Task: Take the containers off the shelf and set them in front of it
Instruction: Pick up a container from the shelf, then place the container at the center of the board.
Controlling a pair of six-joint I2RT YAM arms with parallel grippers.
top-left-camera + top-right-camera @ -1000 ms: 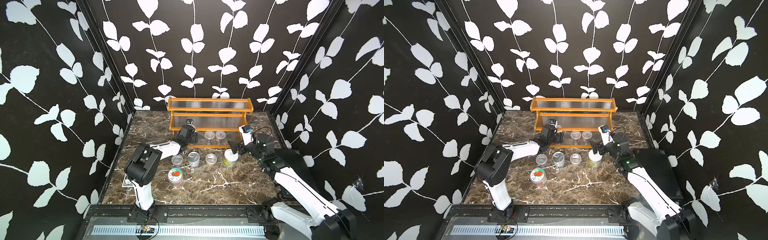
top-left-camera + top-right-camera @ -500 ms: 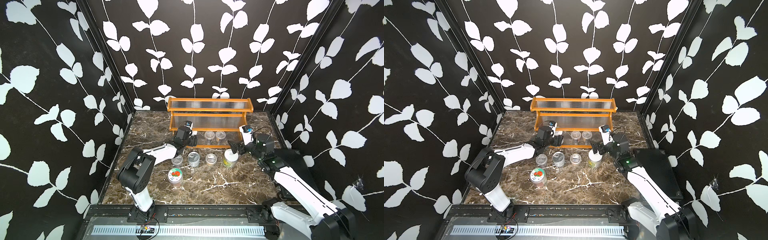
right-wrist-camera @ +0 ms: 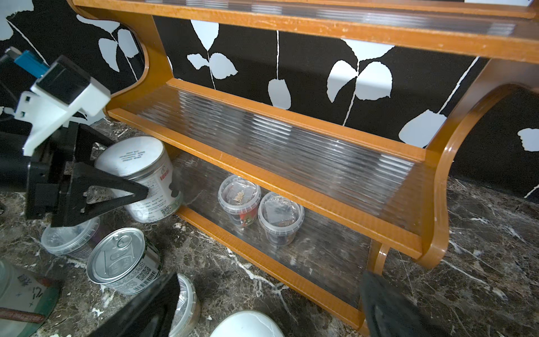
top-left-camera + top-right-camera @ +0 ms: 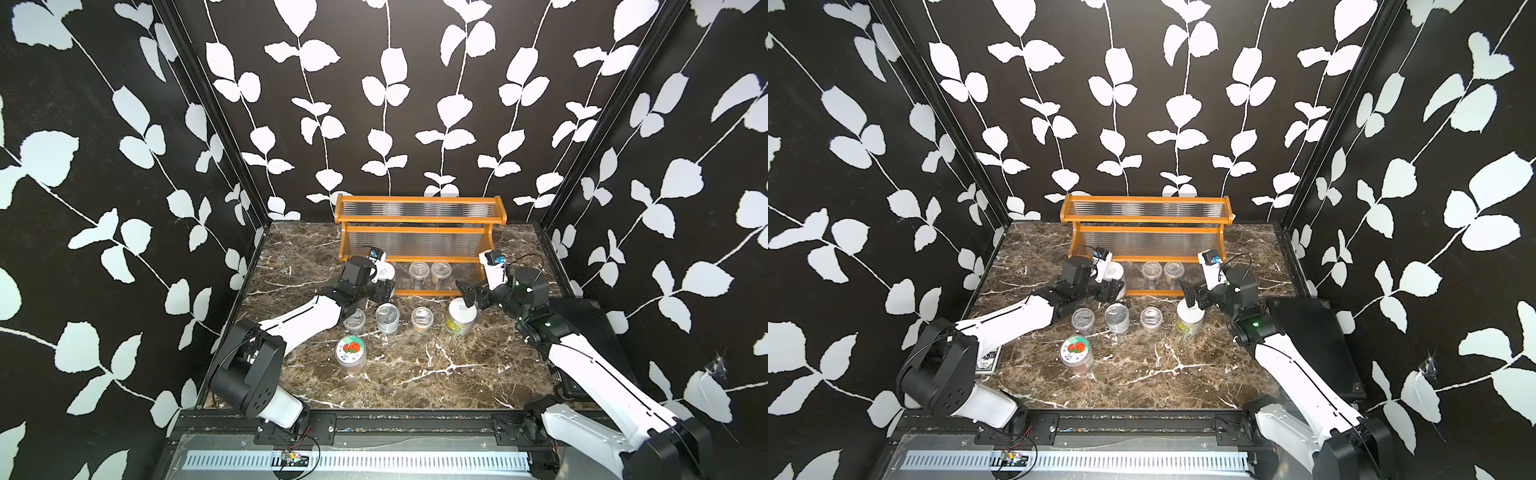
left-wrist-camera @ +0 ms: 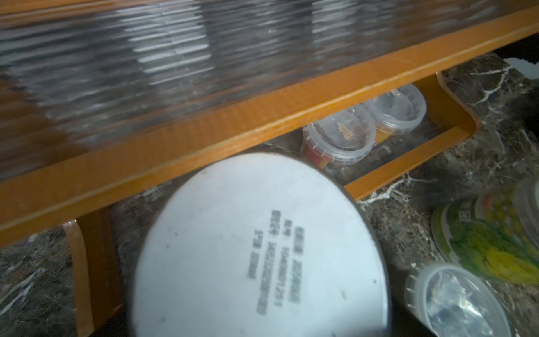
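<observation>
Brown marble worktop (image 4: 415, 374) is crowded: left gripper (image 3: 121, 170), clamped on the tilted white-lidded round jar (image 5: 259, 248), should level it before release; right gripper (image 4: 468, 296) hangs spread.

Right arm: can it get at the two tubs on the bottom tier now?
Probably yes. The right gripper is open, and the tubs stand near the shelf's open front with nothing between.

a black-and-white card box (image 4: 987, 358) lies on the brown marble tabletop (image 4: 1163, 374) near the leaf-patterned wall (image 4: 1142, 104).
</observation>
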